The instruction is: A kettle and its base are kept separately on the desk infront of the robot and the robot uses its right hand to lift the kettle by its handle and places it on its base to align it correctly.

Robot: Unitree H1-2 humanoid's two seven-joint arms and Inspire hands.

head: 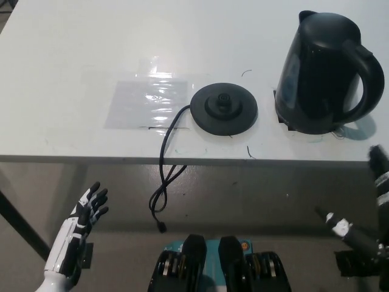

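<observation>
Glossy black kettle (325,73) stands upright beside its seemingly bare base (223,108).

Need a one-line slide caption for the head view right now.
Black kettle stands right of its empty base on the white desk; both hands below the desk edge.

Kettle (325,73) on desk (73,67), just right of base (224,108); cord (165,176) hangs off front edge.

White desk (73,79), black kettle (319,73) upright at right, round base (223,109) mid-desk, clear plastic sheet (149,103) left.
</observation>
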